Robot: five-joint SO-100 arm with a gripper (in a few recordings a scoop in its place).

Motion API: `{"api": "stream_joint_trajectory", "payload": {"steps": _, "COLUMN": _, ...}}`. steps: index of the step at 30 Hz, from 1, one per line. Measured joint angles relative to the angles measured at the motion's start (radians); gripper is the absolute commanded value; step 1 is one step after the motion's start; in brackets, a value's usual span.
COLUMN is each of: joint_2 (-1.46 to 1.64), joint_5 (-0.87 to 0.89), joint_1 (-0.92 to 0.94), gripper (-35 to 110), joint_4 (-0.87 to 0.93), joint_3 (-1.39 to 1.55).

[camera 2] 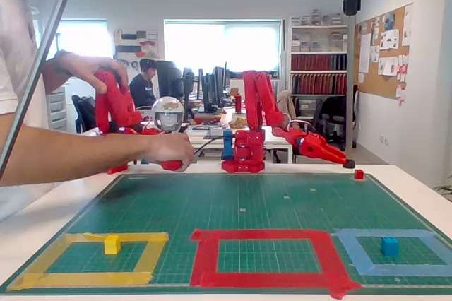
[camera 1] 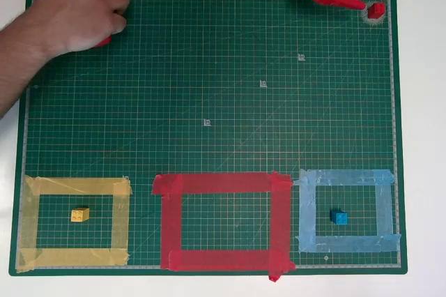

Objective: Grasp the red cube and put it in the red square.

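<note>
The tiny red studded cube [camera 1: 376,10] sits at the green mat's [camera 1: 230,67] far right corner in the overhead view, just beside the red gripper [camera 1: 359,5]; its jaws are partly open. The red tape square [camera 1: 223,184] holds only mat.

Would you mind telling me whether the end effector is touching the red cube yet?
Apart. The fixed view shows a strip of white table between the end effector tip and the red cube; the overhead view looks similar.

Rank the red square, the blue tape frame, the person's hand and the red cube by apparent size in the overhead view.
1. red square
2. blue tape frame and person's hand: too close to rank, and the hand is raised nearer the camera.
3. red cube, by far the smallest, beside the gripper.
</note>
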Motion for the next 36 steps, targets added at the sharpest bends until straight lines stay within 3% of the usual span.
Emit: {"api": "stream_joint_trajectory", "payload": {"steps": 36, "joint_2": -0.380, "joint_5": 0.000, "joint_1": 0.023, "gripper": 25, "joint_4": 0.066, "joint_3": -0.391}}
